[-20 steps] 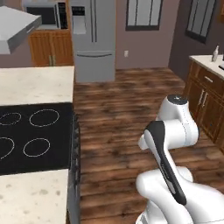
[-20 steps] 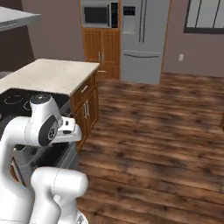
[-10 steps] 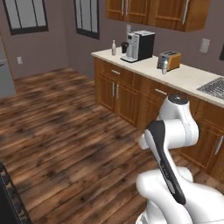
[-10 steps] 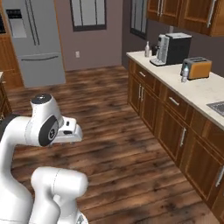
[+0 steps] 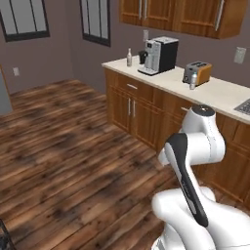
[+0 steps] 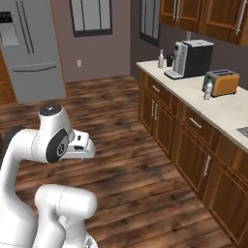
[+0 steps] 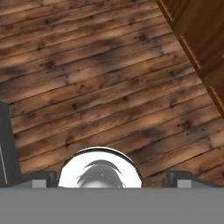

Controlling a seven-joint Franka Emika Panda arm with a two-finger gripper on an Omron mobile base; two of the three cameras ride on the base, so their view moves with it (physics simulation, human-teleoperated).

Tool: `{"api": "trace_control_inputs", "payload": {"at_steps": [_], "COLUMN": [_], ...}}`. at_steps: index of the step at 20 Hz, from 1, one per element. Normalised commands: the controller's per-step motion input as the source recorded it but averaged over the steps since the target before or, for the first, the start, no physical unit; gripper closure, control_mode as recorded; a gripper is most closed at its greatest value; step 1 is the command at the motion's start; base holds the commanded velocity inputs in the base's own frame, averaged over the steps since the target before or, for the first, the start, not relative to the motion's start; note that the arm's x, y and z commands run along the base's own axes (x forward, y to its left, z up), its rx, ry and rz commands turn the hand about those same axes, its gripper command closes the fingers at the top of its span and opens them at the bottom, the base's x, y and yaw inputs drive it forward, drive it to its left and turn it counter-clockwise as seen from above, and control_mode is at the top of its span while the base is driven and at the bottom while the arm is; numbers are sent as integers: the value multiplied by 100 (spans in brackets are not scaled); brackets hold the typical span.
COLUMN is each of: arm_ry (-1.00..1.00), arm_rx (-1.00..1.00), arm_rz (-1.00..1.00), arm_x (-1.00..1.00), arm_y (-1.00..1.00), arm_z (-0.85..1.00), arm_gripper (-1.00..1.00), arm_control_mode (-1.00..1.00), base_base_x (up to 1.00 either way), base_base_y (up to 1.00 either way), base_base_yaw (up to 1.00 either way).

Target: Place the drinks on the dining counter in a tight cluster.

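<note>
With the gripper (image 7: 112,178) spread wide and empty over the floor, two drinks stand on the counter (image 5: 222,91) at about one o'clock: a slim bottle (image 5: 129,57) and a clear bottle (image 5: 193,79), probably light and slippery, best gripped mid-body.

You had the speckled counter (image 5: 219,90) as your landmark, running along the wall over wooden base cabinets (image 5: 139,110). On it sat a coffee machine (image 5: 158,55) toward the far end and an orange toaster (image 5: 199,73) nearer along the same top. Wall cabinets (image 5: 195,14) hung above the counter. Dark-framed windows (image 5: 95,19) were on the walls past the counter's far end. In the right base view a steel fridge (image 6: 30,48) stood well apart from the counter, across the dark plank floor (image 6: 126,160). A white outlet (image 5: 239,55) showed on the wall above the counter.
</note>
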Motion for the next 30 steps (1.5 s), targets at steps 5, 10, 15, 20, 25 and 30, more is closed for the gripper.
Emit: {"api": "trace_control_inputs", "payload": {"at_steps": [5,10,15,20,25,30], "arm_ry": [0,0,0,0,0,0], "arm_rx": [0,0,0,0,0,0], "arm_rz": [0,0,0,0,0,0], "arm_x": [0,0,0,0,0,0], "arm_y": [0,0,0,0,0,0], "arm_z": [0,0,0,0,0,0], "arm_gripper": [-100,-100,-100,-100,-100,-100], "arm_control_mode": [100,100,100,100,100,100], "base_base_x": [93,94,94,94,88,83], "base_base_y": [13,10,9,11,13,14], "base_base_yaw": [0,0,-2,-8,-17,-21]}}
